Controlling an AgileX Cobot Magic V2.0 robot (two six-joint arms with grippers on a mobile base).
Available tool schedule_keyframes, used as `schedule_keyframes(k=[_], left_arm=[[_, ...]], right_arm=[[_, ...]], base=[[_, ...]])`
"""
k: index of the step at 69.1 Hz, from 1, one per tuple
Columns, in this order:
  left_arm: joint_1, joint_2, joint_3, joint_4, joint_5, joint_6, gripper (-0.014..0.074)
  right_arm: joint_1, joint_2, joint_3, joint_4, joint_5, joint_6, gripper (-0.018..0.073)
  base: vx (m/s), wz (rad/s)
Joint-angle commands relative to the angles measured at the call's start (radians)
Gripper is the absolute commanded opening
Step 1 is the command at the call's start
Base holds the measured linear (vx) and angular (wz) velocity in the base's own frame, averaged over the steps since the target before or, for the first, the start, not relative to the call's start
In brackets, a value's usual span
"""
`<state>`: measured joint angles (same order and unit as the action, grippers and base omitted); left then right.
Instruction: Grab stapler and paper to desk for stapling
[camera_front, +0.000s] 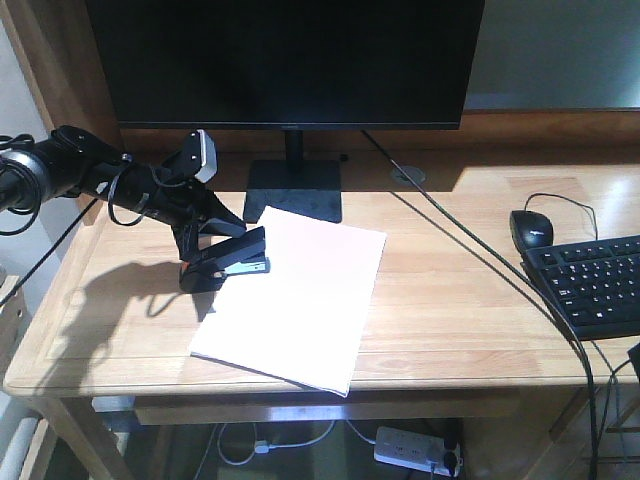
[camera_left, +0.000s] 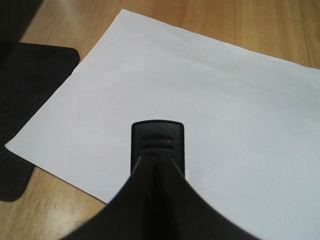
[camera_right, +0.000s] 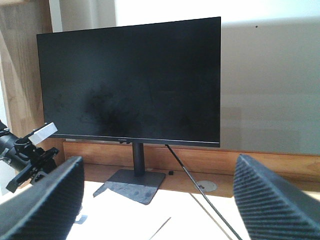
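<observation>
Stapler (camera_front: 228, 262) pinched in left tool (camera_front: 205, 243) at blank paper's (camera_front: 300, 300) edge — right tool (camera_right: 159, 200) spread, no legible writing.

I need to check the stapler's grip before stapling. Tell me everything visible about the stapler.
The stapler is small and black, plastic-looking, with a bluish patch on its side in the front view. It sits tilted at the left edge of the paper, its front end over the sheet. The left pincer is shut on its rear. From the left wrist view its ribbed nose lies above the white sheet.
</observation>
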<state>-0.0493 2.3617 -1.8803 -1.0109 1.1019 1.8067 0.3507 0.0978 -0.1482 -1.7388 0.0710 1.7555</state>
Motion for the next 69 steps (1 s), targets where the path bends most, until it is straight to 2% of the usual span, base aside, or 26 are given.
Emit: schedule_keyframes(k=[1,52,69], left_arm=[[-0.003,-0.065,-0.027,-0.064,0.015,-0.01,-0.0006],[-0.003,-0.065,-0.027,-0.066,0.008,-0.009,-0.0006],[-0.017,-0.065,-0.027,-0.08,0.005,0.037,-0.0006]], right_arm=[[-0.005,0.008,-0.026,-0.056,0.012,-0.003,0.057],[-0.005,0.008,-0.026,-0.056,0.012,-0.003,0.057],[-0.005,0.008,-0.026,-0.056,0.012,-0.003,0.057]], base=[[0.0,0.0],[0.0,0.0],[0.0,0.0]])
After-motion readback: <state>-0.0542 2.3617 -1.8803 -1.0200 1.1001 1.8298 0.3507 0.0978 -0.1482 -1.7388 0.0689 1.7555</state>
